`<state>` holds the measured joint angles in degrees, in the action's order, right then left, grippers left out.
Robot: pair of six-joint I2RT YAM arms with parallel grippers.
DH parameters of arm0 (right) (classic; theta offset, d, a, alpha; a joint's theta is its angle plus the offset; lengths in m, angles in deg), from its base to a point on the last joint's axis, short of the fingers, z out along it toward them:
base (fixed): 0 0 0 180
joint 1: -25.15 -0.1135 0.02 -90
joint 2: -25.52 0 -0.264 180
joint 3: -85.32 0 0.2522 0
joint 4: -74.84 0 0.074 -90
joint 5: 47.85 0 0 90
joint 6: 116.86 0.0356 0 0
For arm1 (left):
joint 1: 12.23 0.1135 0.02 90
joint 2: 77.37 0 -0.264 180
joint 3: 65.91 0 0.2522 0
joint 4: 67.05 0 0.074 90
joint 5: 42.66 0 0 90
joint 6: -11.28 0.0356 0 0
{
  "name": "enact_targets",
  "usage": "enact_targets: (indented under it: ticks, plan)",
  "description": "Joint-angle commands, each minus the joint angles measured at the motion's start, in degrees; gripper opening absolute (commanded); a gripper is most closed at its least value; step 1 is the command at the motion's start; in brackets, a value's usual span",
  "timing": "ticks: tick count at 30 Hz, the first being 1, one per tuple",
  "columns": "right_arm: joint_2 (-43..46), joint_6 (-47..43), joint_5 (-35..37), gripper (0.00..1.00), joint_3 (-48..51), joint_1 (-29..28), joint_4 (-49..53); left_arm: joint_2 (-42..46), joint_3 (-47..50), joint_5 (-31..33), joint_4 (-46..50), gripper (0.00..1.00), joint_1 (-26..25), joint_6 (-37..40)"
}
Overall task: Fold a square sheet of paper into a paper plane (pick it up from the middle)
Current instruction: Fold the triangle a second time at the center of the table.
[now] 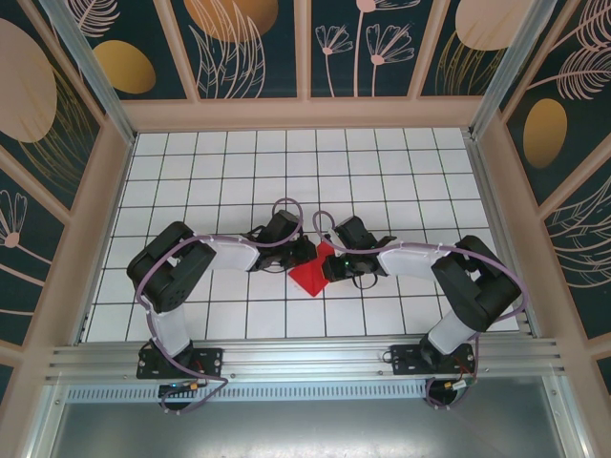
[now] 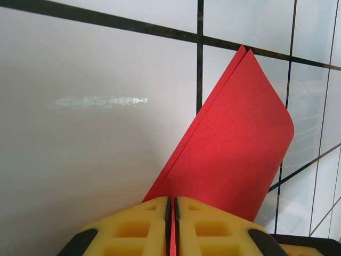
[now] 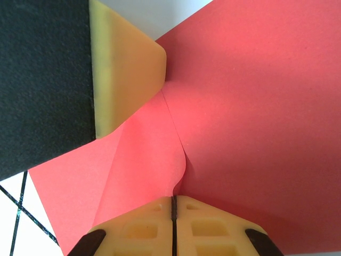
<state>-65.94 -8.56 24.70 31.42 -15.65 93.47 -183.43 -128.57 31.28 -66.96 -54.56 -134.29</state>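
**Item 1: the square sheet of paper** [image 1: 309, 278]. Bright red, on the grid table [image 1: 191, 172], just beyond the middle of the near rail [image 1: 305, 355]. My left wrist view shows it doubled over [image 2: 234, 144], two layers nearly edge on edge, the outer corner rounded. My right wrist view shows a soft curl [image 3: 256, 106], not a pressed crease.

**Item 2: my left gripper** [image 1: 300, 256]. Beyond the rail, just left of its middle. The pads are slightly apart [image 2: 171, 205], with red paper showing through the gap.

**Item 3: my right gripper** [image 1: 330, 268]. Beyond the rail, just right of its middle. The pads are closed [image 3: 173, 205], and the curled fold appears nipped at their tip.

**Status, by my judgement.** Early: the first fold is gathered but not flattened. Sharpening that crease, the nose folds and the wings are all left, and there is no dart shape.
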Motion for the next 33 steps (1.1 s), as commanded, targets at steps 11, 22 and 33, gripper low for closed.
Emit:
enact_targets:
  ticks: [11,22,33]
  plan:
    - [-2.73,0.25,1.97,0.09,0.29,0.34,2.43,7.49,3.14,-5.70,0.29,0.05,1.35,-0.23]
    - [-3.02,0.18,2.07,0.10,-0.20,0.40,2.71,6.13,6.55,-10.65,-4.30,0.04,0.01,-3.13]
    - [-3.24,0.33,1.98,0.10,0.03,0.33,2.46,2.71,5.26,-11.54,-2.48,0.05,-1.00,-2.23]
